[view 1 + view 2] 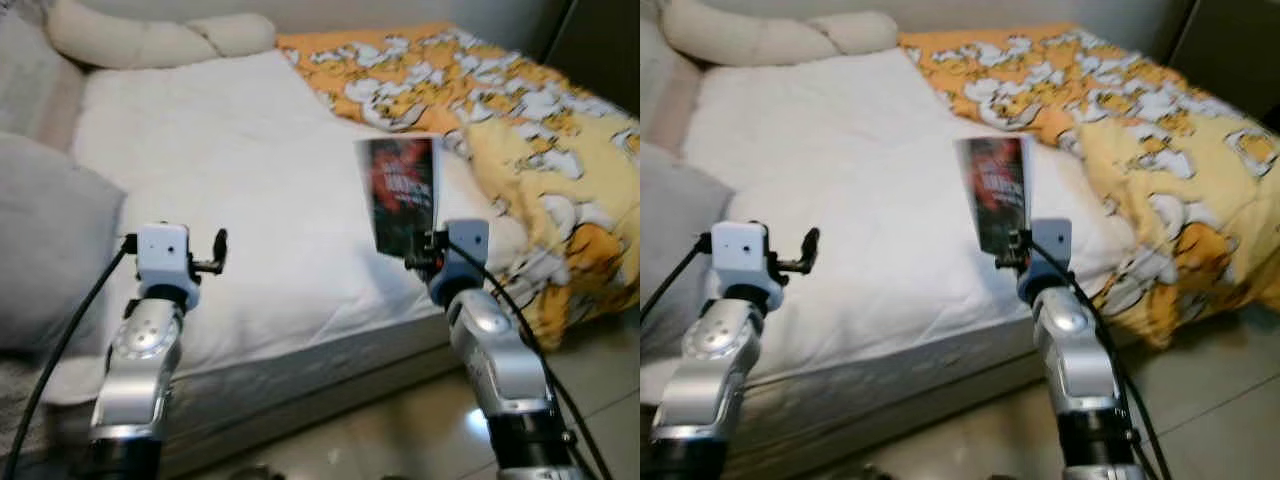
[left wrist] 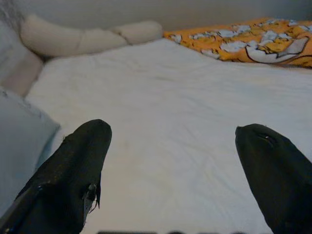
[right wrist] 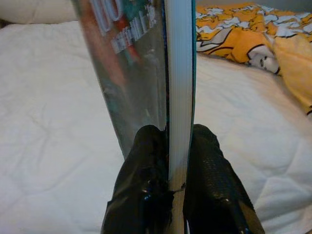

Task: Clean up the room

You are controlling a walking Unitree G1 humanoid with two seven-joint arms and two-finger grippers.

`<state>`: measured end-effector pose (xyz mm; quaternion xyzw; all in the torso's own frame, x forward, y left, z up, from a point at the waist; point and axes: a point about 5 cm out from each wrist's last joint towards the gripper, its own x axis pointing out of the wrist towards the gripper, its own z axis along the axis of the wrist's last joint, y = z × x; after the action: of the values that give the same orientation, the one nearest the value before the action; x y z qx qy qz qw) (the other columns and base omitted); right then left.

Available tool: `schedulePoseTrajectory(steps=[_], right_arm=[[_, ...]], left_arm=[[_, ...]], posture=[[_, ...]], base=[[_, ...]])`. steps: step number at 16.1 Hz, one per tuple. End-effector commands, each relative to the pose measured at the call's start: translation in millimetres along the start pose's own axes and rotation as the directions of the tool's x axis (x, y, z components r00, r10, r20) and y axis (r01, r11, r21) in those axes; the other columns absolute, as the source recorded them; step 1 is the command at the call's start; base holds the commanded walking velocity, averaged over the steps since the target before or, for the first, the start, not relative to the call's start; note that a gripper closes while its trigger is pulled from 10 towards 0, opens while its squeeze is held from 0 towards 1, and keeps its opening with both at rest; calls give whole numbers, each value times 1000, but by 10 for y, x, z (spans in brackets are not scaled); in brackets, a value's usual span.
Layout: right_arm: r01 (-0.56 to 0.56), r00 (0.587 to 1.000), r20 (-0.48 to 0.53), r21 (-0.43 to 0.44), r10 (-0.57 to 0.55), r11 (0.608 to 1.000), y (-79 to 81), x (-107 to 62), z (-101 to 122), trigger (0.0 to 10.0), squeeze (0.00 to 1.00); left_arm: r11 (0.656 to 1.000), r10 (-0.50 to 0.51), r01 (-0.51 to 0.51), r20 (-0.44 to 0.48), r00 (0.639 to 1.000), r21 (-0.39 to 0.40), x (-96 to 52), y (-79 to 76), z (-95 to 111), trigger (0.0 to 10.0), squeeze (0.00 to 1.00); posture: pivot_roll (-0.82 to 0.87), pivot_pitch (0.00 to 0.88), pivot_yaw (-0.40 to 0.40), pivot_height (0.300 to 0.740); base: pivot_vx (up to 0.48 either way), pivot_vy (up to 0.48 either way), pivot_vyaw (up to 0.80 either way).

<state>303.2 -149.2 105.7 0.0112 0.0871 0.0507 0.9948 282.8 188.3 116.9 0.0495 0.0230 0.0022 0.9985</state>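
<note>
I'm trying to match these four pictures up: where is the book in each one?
Left eye: book upright, right of centre, above the right gripper.
Right eye: book near centre, over the bed.
Left wrist: open fingers over the white bed, no book here.
Right wrist: book edge-on, pinched between the fingers.
Shared landmark: orange blanket.

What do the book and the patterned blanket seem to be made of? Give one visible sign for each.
Book: apparently paper pages inside a glossy printed cover; its white page edge shows and the cover catches light. It is clamped in the right gripper.
Blanket: soft fabric, probably fleece or cotton; it lies in rumpled folds with a matt printed pattern.
</note>
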Motion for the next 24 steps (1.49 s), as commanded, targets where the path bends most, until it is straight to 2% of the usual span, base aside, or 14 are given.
schedulePoseTrajectory(steps=[1, 2, 7, 19, 24], right_arm=[[31, 998, 45, 5, -32, 999, -89, 3, 95, 10000, 0], [32, 998, 44, 6, -32, 999, -89, 4, 93, 10000, 0], [15, 999, 48, -9, -14, 1000, -60, 18, 106, 10000, 0], [-9, 999, 49, -18, 9, 1000, 16, 61, 113, 10000, 0], [20, 999, 41, 14, -21, 1000, -28, 53, 87, 10000, 0]], left_arm=[[1000, -17, 17, 30, 999, 0, 11, -49, 67, 10000, 0], [1000, -20, 20, 50, 999, -3, 9, -56, 90, 10000, 0], [1000, -22, 22, 38, 999, -6, 25, -44, 90, 10000, 0], [999, -38, 38, 52, 998, -6, 26, -42, 129, 10000, 0], [995, -96, 97, 75, 993, -8, 26, -104, 162, 10000, 0]], posture=[[2, 0, -9, 740], [2, 0, -9, 740], [6, 0, -7, 740], [16, 0, -8, 740], [12, 0, -2, 740]], base=[[0, 0, 0], [0, 0, 0], [0, 0, 0], [321, 0, 775], [329, 0, 0]])
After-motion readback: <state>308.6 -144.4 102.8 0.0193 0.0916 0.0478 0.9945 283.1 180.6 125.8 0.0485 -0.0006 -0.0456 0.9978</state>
